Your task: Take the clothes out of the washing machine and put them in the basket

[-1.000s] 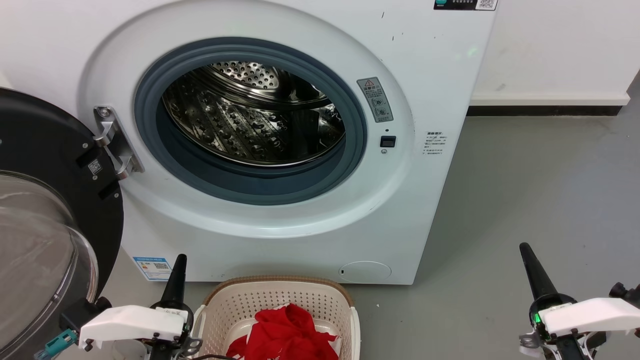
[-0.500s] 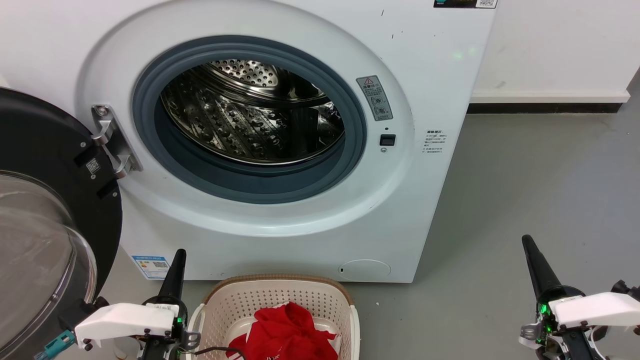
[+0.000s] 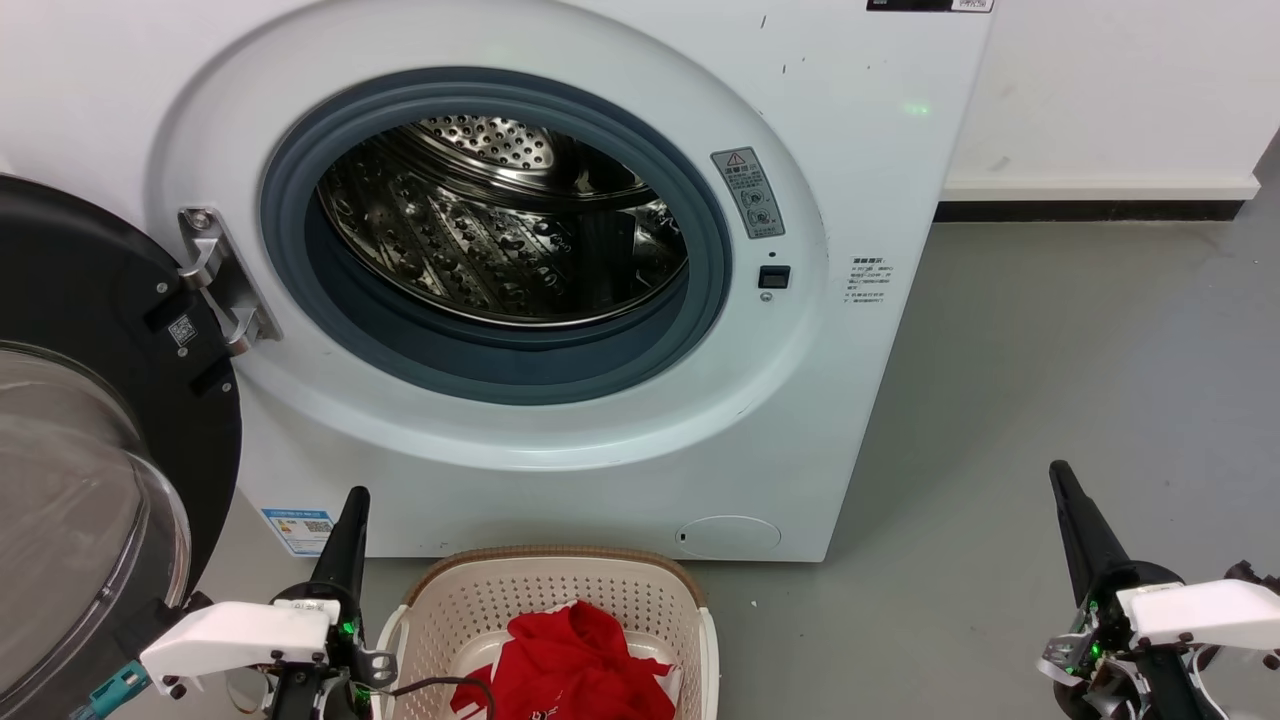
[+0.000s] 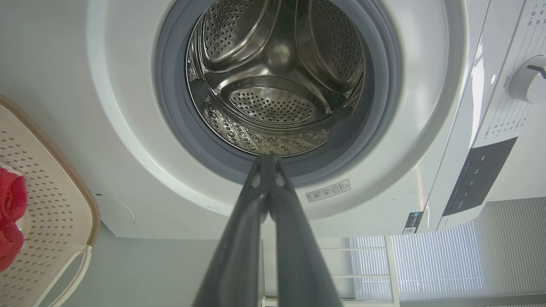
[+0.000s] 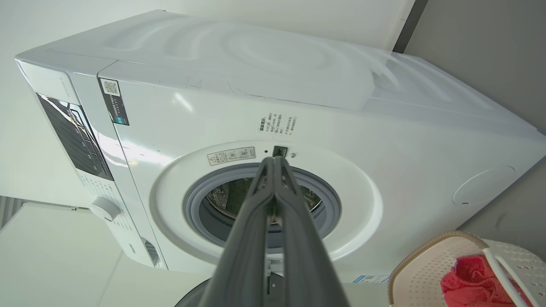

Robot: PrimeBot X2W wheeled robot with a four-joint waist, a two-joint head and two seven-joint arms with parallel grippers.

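Note:
The white washing machine (image 3: 560, 60) stands with its door swung open, and its steel drum (image 3: 500, 220) shows bare perforated metal. Red clothes (image 3: 570, 665) lie bunched in the cream basket (image 3: 450, 600) on the floor in front of the machine; the same clothes (image 5: 469, 281) and basket (image 5: 431, 256) sit at the lower right of the right wrist view. My left gripper (image 3: 355, 495) is shut, just left of the basket, holding nothing. My right gripper (image 3: 1058, 470) is shut far to the right above the grey floor. Both wrist views show my gripper tips (image 4: 268, 158) (image 5: 273, 160) pressed together.
The open black-framed glass door (image 3: 90, 450) fills the left side, close to my left arm. Grey floor (image 3: 1080, 360) stretches right of the machine to a white wall with a dark skirting (image 3: 1090, 212).
The head view has shifted a little, so the machine sits slightly higher in the picture. Both gripper tips sit slightly higher and farther from the bottom edge. The clothes lie still in the basket.

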